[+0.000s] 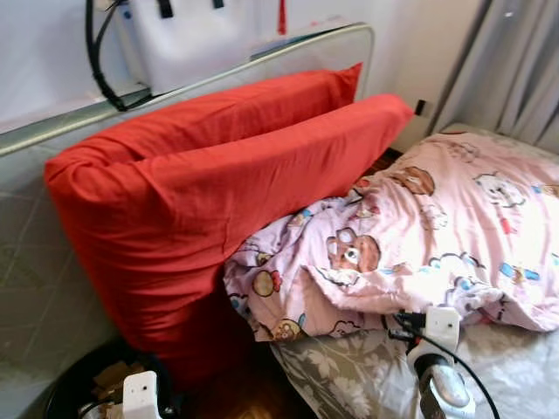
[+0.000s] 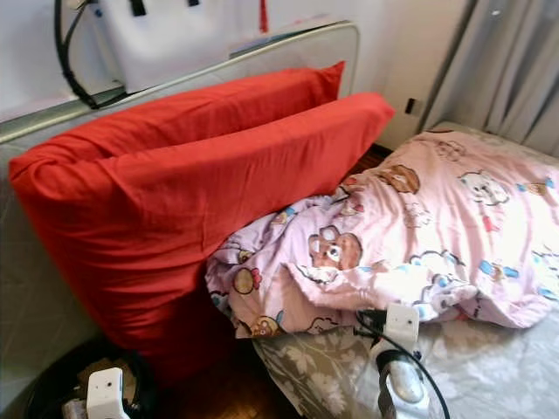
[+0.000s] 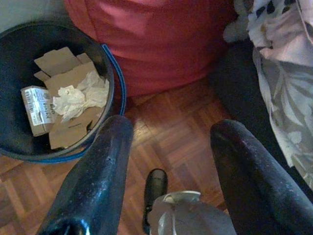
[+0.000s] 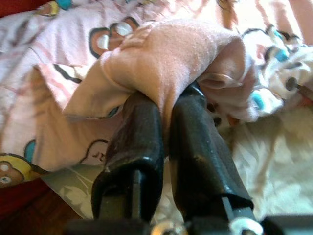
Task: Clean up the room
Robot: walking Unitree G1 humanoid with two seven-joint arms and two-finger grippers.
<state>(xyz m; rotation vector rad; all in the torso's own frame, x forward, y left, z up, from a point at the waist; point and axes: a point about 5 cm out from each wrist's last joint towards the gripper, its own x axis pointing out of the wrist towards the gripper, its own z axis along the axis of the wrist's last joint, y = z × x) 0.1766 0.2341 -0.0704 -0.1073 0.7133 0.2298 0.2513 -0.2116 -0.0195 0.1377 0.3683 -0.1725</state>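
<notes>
A pink cartoon-print blanket (image 1: 437, 227) lies crumpled on the bed, its edge hanging toward the gap beside the bed. My right gripper (image 4: 166, 105) is shut on a fold of that blanket (image 4: 166, 54) at its near edge, and the cloth drapes over both fingertips. The right wrist (image 1: 437, 349) sits just below the blanket's hem. A thick folded red pad leans against the headboard (image 1: 52, 131). My left gripper (image 3: 173, 129) hangs open over the wood floor (image 3: 171, 156), next to a dark bin (image 3: 14, 58), and holds nothing.
The bin (image 1: 70, 384) holds cardboard scraps and crumpled paper (image 3: 78, 95). A grey floral sheet (image 1: 349, 375) covers the mattress. A white bag (image 1: 192, 35) with black straps hangs on the wall above the headboard. Grey curtains (image 1: 515, 61) hang at the far right.
</notes>
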